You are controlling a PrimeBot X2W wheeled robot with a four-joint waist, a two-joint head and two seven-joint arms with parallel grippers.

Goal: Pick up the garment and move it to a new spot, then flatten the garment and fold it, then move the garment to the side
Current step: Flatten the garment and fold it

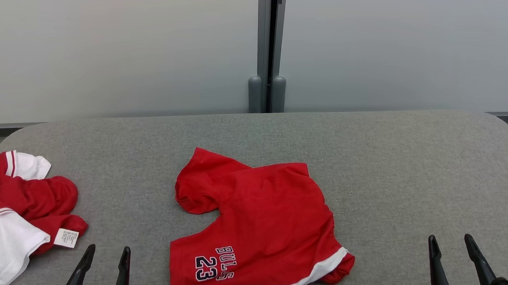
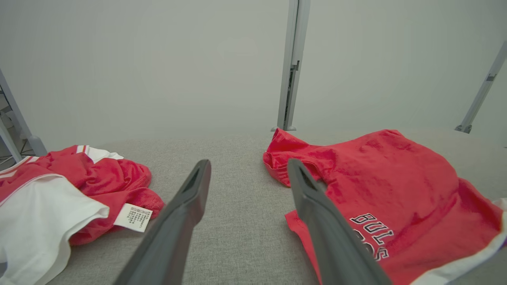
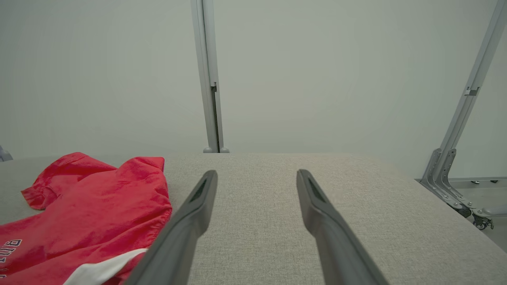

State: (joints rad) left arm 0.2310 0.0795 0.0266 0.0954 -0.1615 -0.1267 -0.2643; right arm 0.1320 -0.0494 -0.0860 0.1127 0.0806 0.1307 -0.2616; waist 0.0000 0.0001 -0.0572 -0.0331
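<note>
Lying creased — red jersey (image 1: pixel 267 212), woven tabletop (image 1: pixel 409 168).

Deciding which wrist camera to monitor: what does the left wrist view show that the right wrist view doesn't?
Left, not right: a crumpled red-and-white garment with a white label. Right, not left: the right edge of the table, with floor beyond. Shared: the red jersey, the table, an upright post; open left fingers in one, open right fingers in the other.

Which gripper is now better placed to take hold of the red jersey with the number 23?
Probably left. The left gripper stands open close beside the sleeve side of the red jersey; the right gripper, also open, has a wider strip of bare grey table between it and the cloth.
</note>
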